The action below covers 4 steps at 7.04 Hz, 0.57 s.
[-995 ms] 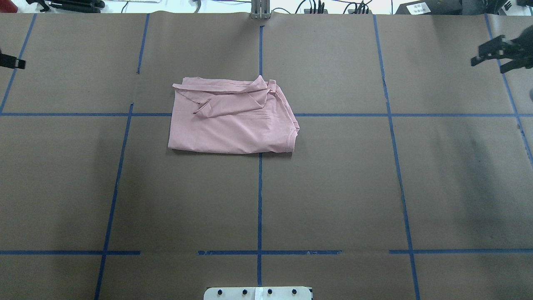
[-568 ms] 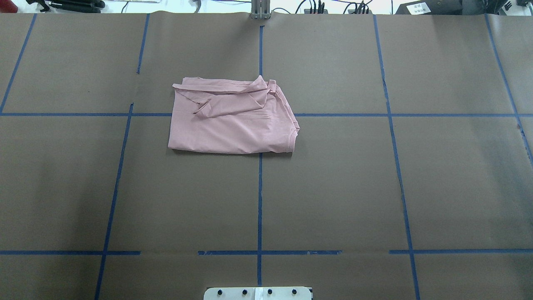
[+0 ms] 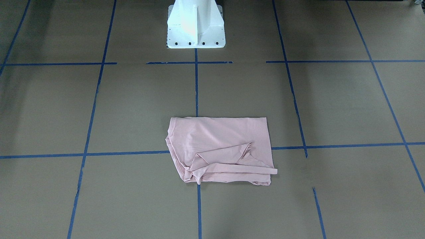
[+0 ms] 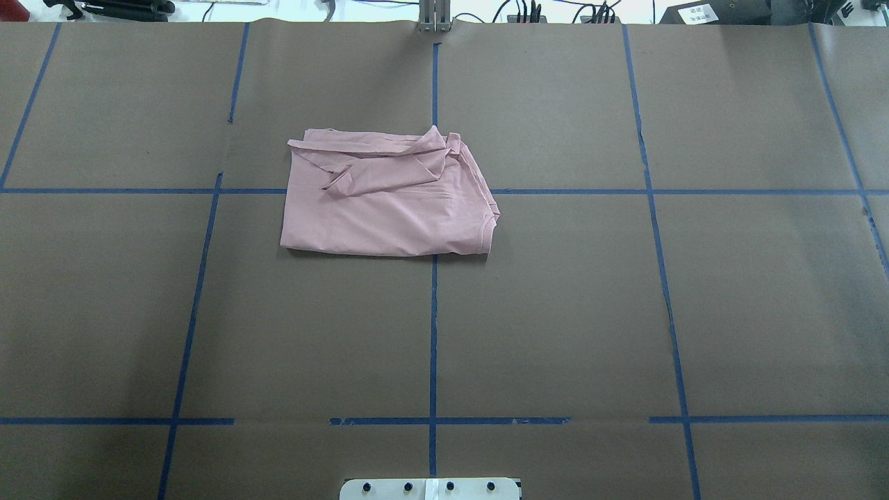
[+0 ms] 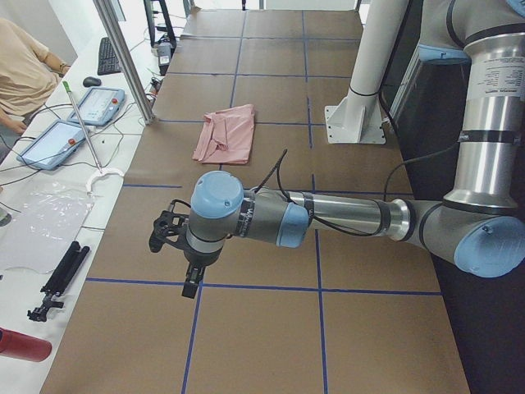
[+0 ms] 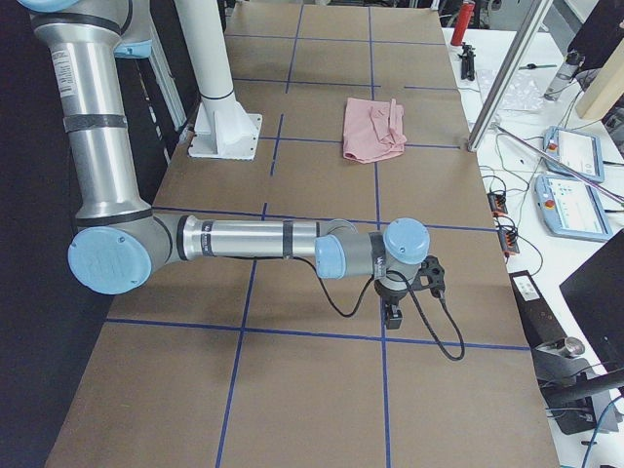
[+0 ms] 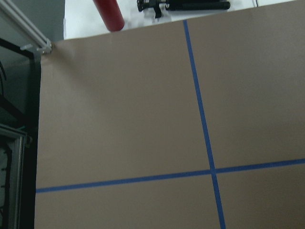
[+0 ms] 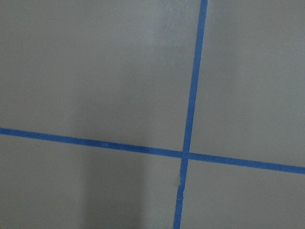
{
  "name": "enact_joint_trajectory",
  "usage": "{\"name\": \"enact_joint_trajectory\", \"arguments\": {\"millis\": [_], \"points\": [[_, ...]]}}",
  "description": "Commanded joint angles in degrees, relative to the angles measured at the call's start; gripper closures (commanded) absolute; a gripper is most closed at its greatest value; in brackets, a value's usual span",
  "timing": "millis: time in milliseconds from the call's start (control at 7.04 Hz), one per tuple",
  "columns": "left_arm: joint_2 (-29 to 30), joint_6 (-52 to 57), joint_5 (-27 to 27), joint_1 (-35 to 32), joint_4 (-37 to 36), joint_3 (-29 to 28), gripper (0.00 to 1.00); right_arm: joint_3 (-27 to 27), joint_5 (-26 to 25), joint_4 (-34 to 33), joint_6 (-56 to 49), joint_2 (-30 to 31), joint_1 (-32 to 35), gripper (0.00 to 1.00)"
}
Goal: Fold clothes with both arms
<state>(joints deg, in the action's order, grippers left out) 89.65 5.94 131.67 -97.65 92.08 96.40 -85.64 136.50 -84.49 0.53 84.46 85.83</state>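
The pale pink T-shirt (image 4: 389,201) lies folded into a rough rectangle on the brown table, just left of the centre line, with a sleeve and hem strip lying across its far side. It also shows in the front view (image 3: 220,149) and both side views (image 5: 223,133) (image 6: 373,130). Its print is hidden. My left gripper (image 5: 176,250) hangs high over the table's left end, far from the shirt. My right gripper (image 6: 409,291) hangs low over the right end, also far off. I cannot tell whether either is open or shut. The right wrist view shows only bare paper and blue tape.
The white pedestal base (image 3: 195,26) stands at the table's near middle edge. Teach pendants (image 5: 98,105) (image 6: 575,151) and cables lie on the far-side benches. A red cylinder (image 7: 108,14) and a black tool (image 7: 181,5) lie past the far edge, at the left. A person (image 5: 25,66) sits beside the bench.
Both grippers, at the overhead view's left and right edges a second ago, have moved outward and out of that view. The shirt has not moved.
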Motion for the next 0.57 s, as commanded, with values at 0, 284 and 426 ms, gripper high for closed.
{"name": "enact_joint_trajectory", "arguments": {"millis": [0, 284, 426], "points": [[-2.62, 0.83, -0.45, 4.47, -2.96, 0.55, 0.0, -4.33, 0.61, -4.59, -0.09, 1.58, -2.41, 0.0], [-3.16, 0.92, -0.01, 7.11, -2.87, 0.28, 0.0, -10.84, -0.18, -9.46, -0.17, 4.29, -2.86, 0.0], [-3.16, 0.92, -0.01, 9.65, -2.78, 0.37, 0.0, -10.86, -0.19, -9.46, -0.09, 4.66, -2.95, 0.0]]}}
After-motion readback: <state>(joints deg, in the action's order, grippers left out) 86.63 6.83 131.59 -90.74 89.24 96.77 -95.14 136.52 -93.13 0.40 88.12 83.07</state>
